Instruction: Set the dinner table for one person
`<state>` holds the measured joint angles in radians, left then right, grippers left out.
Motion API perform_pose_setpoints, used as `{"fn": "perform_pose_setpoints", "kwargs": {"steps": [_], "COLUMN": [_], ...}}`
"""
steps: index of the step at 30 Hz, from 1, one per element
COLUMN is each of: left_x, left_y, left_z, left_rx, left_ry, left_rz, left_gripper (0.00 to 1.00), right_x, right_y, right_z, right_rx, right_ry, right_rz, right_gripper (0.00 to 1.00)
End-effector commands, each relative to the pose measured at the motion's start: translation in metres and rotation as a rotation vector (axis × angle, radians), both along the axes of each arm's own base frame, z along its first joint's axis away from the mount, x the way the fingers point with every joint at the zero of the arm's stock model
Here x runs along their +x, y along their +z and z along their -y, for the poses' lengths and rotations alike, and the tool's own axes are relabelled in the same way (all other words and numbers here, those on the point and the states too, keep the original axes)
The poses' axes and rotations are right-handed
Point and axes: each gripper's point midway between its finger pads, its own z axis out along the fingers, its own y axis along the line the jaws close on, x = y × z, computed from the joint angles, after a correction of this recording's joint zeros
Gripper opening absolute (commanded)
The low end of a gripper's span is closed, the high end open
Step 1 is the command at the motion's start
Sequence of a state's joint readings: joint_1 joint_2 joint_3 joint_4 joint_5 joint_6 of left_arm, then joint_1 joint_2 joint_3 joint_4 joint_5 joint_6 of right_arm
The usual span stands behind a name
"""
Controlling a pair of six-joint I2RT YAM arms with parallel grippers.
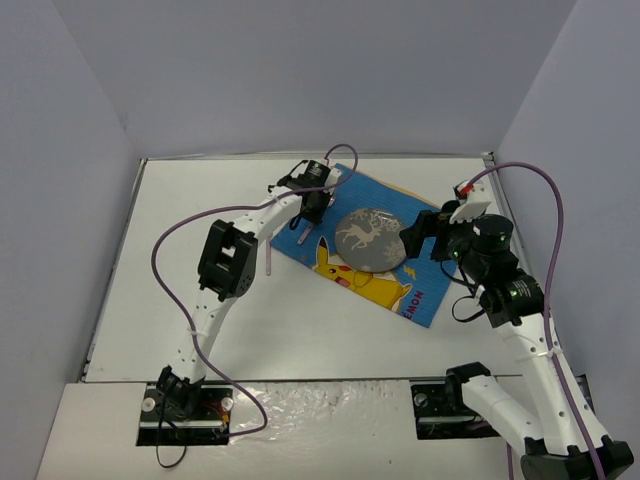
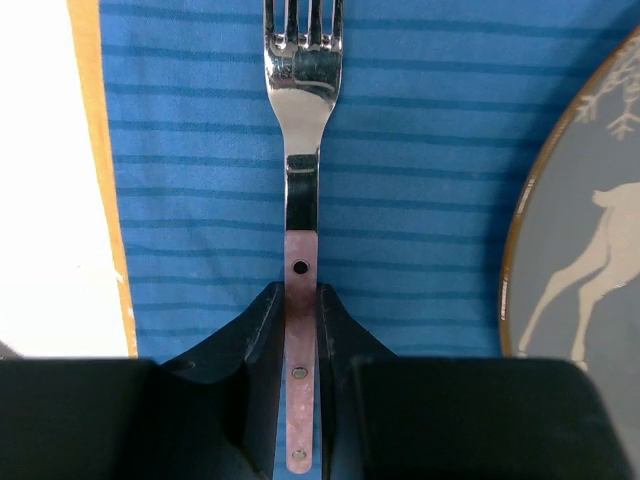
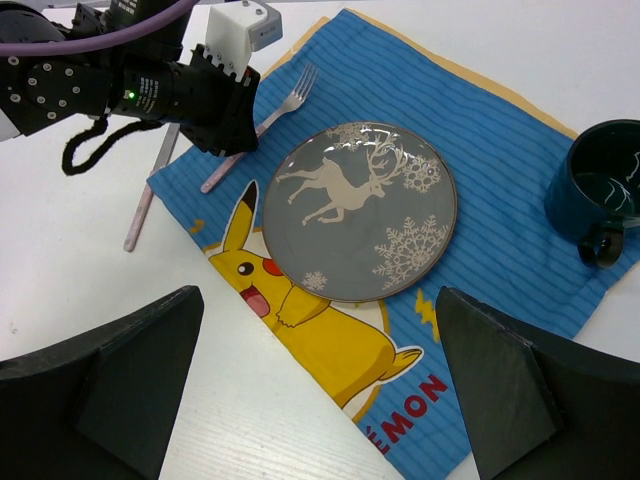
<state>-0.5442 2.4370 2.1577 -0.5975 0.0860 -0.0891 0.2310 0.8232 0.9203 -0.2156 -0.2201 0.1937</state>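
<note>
The white dinner table (image 1: 190, 200) holds a blue cartoon-printed placemat (image 1: 400, 290) with a grey reindeer plate (image 1: 365, 238) on it. A fork (image 2: 302, 120) with a pink handle lies on the placemat to the left of the plate, tines pointing away. My left gripper (image 2: 300, 295) is shut on the fork's handle, low over the cloth; it also shows in the top view (image 1: 305, 225). My right gripper (image 3: 320, 400) is wide open and empty, hovering above the placemat's near edge. A dark blue mug (image 3: 600, 190) stands on the placemat's right side.
A second pink-handled utensil (image 3: 150, 195) lies on the bare table just left of the placemat, its upper end hidden by the left arm. Grey walls enclose the table on three sides. The left arm's purple cable (image 1: 175, 235) loops over the table's left part.
</note>
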Motion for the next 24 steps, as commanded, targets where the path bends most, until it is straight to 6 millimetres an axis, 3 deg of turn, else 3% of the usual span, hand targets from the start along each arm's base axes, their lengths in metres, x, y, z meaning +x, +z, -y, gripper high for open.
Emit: {"fn": "perform_pose_setpoints", "kwargs": {"steps": [1,6,9,12,14,20,24], "left_x": [0.013,0.013,0.012,0.013,0.012,0.000,-0.014], "left_y": [0.038,0.029,0.032,0.045,0.076,0.145,0.149], "left_z": [0.010,0.007,0.006,0.003,0.000,-0.030,-0.065], "left_rx": [-0.031,-0.016,-0.017,-0.024,-0.046,-0.070,-0.081], "left_ry": [-0.002,0.010,0.029,0.051,0.077,0.213,0.335], "left_rz": [0.086,0.073,0.072,0.092,0.132,0.228,0.200], "left_gripper": [0.00,0.04,0.26,0.41,0.49,0.55,0.55], "right_x": [0.002,0.000,0.000,-0.001,-0.001,-0.003,-0.004], "right_y": [0.029,0.026,0.027,0.027,0.028,0.027,0.025], "right_z": [0.000,0.000,0.000,0.000,0.000,0.000,-0.002], "right_rx": [0.028,0.029,0.027,0.021,0.015,0.001,0.002], "right_ry": [-0.016,-0.016,-0.013,-0.011,-0.005,0.006,0.020], "right_rz": [0.080,0.074,0.076,0.079,0.083,0.087,0.082], "right_gripper": [0.98,0.98,0.99,0.99,0.99,0.99,0.99]}}
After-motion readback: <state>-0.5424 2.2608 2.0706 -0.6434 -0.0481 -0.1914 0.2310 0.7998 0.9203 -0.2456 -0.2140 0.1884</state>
